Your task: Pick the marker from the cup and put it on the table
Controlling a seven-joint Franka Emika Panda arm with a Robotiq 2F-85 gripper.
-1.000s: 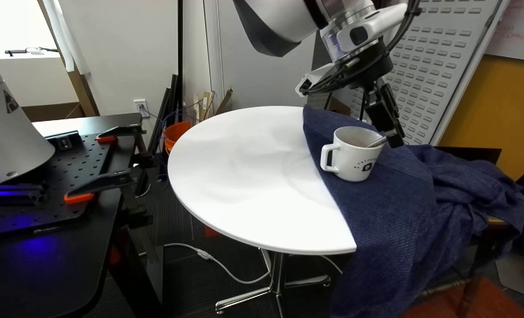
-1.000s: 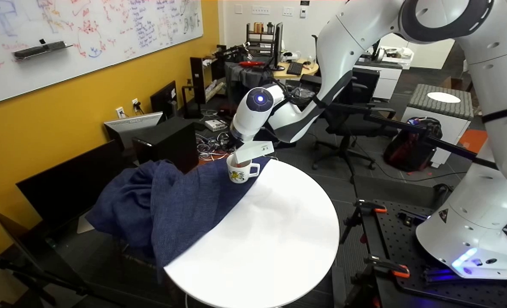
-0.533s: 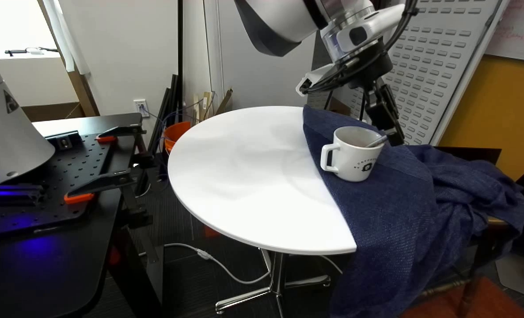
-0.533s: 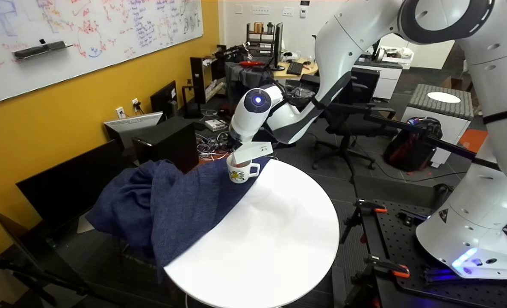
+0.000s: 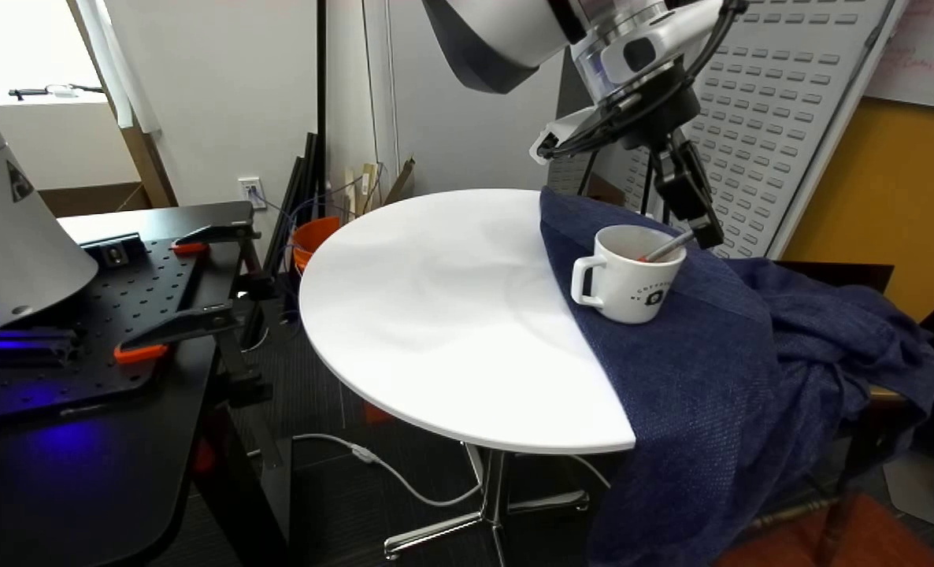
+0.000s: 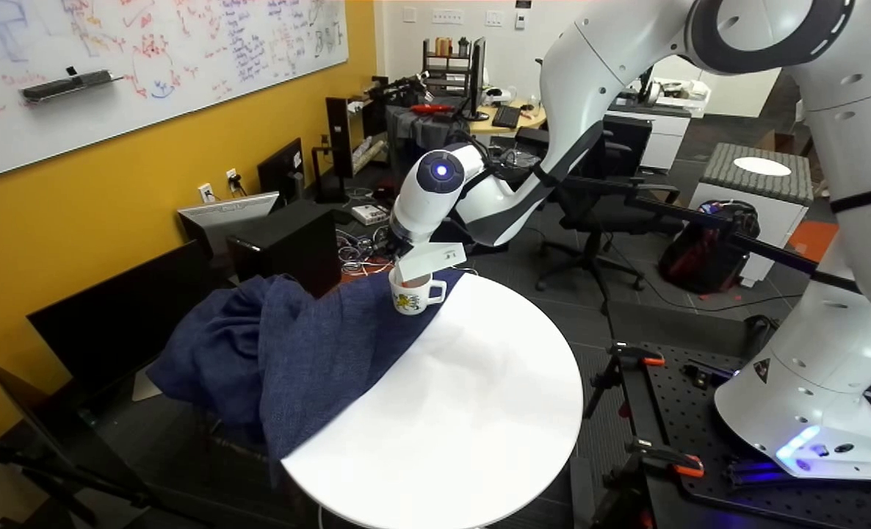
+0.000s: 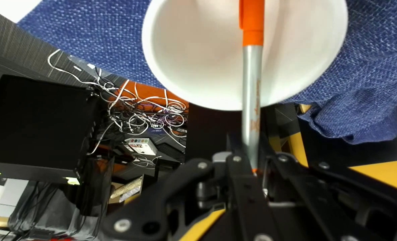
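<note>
The white mug (image 5: 632,290) stands upright on the blue cloth near the table's edge; it also shows in an exterior view (image 6: 410,300) and in the wrist view (image 7: 198,47). The marker (image 7: 252,87) has a silver body and an orange cap. It leans out over the mug's rim, cap end down inside the mug; in an exterior view its silver part (image 5: 666,246) shows at the rim. My gripper (image 7: 251,149) is shut on the marker's upper end, and in an exterior view the gripper (image 5: 706,230) is just beyond the rim. The round white table (image 5: 435,331) lies beside.
The blue cloth (image 5: 703,370) covers one side of the table and hangs over its edge in folds. A black box (image 6: 286,242) and tangled cables lie beyond the mug. The black workbench (image 5: 191,346) with clamps stands across from the table.
My gripper has risen slightly with the marker in it. More of the marker shows above the rim, with a bit of orange now visible inside the mug. The mug has not moved.
</note>
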